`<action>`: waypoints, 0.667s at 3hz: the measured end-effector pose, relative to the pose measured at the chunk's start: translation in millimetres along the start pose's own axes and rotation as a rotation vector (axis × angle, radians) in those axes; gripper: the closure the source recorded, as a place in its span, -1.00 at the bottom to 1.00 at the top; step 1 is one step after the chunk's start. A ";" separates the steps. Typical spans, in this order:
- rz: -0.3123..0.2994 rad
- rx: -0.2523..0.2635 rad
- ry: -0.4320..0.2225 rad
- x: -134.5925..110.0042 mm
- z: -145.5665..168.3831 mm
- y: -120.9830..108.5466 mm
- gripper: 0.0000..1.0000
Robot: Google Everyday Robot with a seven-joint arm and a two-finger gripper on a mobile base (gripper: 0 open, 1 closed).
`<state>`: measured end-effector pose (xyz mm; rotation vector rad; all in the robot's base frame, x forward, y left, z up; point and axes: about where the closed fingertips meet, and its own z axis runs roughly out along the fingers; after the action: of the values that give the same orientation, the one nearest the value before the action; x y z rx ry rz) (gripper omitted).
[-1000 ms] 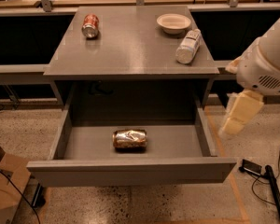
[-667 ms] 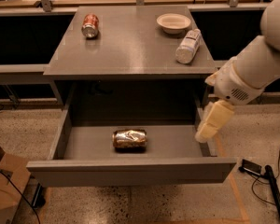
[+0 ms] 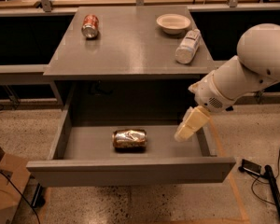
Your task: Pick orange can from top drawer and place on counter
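The orange can lies on its side in the middle of the open top drawer. The grey counter is the cabinet top above it. My gripper hangs from the white arm at the right, over the right part of the drawer, to the right of the can and apart from it. It holds nothing that I can see.
On the counter lie a redder can at the back left, a white bowl at the back right and a white plastic bottle on its side near the right edge. A cardboard box stands on the floor at the left; cables lie at the right.
My arm and gripper have moved left, from beside the drawer's right wall to over the drawer's right part, closer to the can. The can has not moved.
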<state>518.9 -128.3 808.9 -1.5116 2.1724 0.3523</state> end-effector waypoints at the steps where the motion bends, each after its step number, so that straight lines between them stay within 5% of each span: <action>1: 0.023 -0.015 0.027 9.4 5.7 4.5 -1.00; 2: 0.013 -0.032 -0.020 -1.4 33.6 0.7 -1.00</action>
<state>526.4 -111.5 780.8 -1.5046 2.1718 0.4064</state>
